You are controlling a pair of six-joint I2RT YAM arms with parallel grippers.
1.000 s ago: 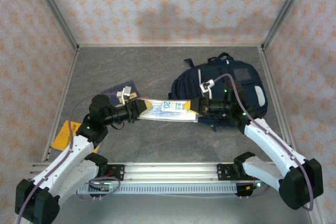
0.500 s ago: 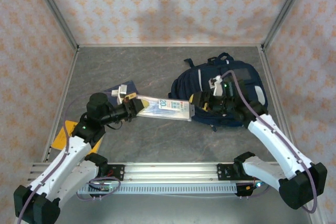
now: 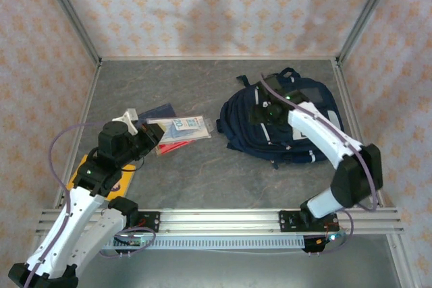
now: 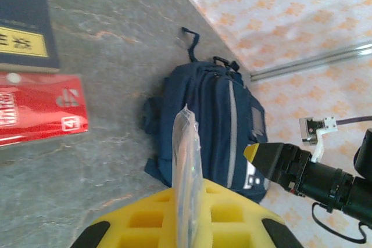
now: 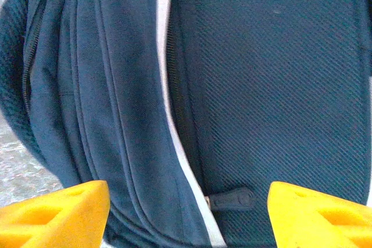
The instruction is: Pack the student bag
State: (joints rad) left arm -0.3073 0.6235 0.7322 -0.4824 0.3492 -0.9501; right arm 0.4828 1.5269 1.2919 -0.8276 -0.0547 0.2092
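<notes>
The student bag (image 5: 273, 74) is matt navy cloth, coarsely woven. The pouch (image 4: 187, 161) in the left pincer (image 4: 186, 230) is clear glossy plastic; its pads (image 4: 232, 225) matt yellow. At nine o'clock, a glossy red booklet (image 4: 40, 105). Table (image 3: 202, 173): smooth, stone-patterned.

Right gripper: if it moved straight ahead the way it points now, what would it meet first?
The student bag. The open right gripper points at its navy front panel, with a zipper pull lying between the fingers. It would likely touch fabric beside that pull first, though depth is unclear.
</notes>
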